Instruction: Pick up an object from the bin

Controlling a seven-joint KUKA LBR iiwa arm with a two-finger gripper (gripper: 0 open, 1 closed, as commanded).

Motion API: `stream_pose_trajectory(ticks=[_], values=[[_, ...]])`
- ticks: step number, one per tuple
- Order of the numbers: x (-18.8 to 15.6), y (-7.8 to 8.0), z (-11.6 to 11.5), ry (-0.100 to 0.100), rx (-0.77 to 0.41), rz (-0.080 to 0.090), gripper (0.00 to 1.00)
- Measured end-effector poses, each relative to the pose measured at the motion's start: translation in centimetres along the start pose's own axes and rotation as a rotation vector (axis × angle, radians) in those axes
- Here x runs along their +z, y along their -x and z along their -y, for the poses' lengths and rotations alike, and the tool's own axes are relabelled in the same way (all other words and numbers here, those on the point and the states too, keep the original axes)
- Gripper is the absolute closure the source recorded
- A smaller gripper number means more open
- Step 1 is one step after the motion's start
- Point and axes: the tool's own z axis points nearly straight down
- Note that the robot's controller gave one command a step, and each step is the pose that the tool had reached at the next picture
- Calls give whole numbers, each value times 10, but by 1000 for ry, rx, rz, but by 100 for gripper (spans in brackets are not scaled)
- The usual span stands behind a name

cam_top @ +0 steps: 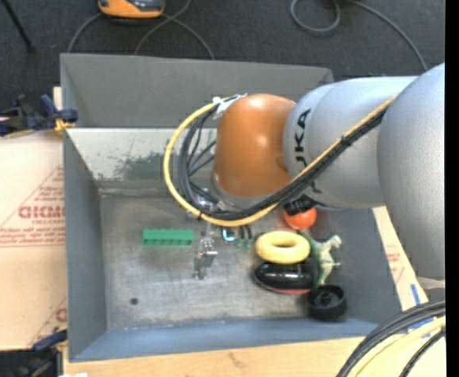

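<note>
Gripper (204,259): your arm has it low, about mid-frame, over the bin (82,258) floor
Grip: open or closed, honestly can't tell from here
Nearest thing: flat green block (168,237), just left of the gripper
Lower right: several bits heaped together, yellow ring (283,247), black oval thing, black cap (326,303), green toy figure, orange ball

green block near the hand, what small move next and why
Probably shift the hand slightly up-left in the view, over the green block. It lies alone on the bin floor just beside the hand, while the yellow ring and black oval thing lie heaped at the view's right.
</note>
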Motion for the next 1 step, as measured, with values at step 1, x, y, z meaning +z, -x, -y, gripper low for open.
stream_pose_trajectory(ticks=[1], values=[[-5, 2, 1, 1, 3, 8, 0]])
